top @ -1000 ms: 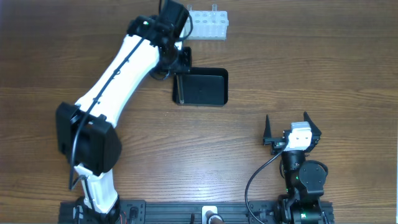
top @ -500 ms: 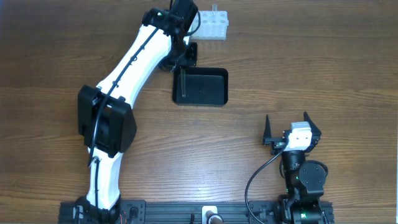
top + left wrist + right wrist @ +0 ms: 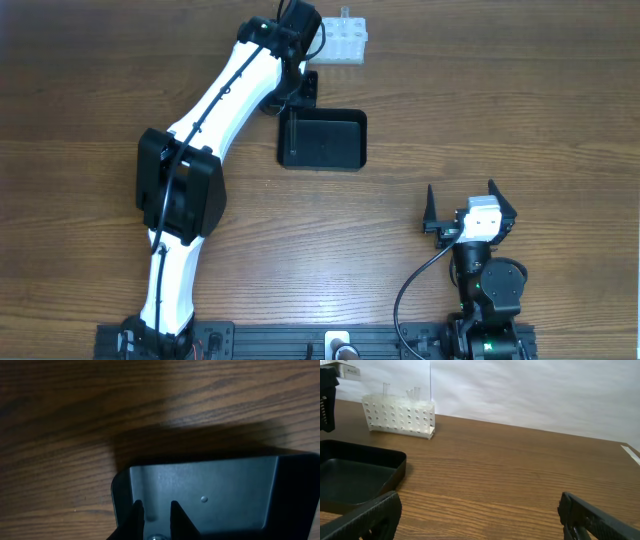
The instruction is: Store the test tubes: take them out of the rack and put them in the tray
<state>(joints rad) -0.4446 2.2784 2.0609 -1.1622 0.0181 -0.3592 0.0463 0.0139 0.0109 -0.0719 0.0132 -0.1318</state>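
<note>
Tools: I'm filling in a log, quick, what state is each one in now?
Left tool: nearly closed, holding a thin tube.
Right tool: open, holding nothing.

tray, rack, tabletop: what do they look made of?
Tray: looks like black moulded plastic with a semi-matte finish. It has rounded corners and a soft sheen on its floor.
Rack: probably translucent white plastic, since its perforated wall looks milky and lets light through.
Table: solid wood or wood-look laminate, with brown grain and a slight gloss. I cannot tell which.

The wooden table (image 3: 500,120) bears 2 things: black tray (image 3: 330,145), white rack (image 3: 345,45) (set near it).
</note>
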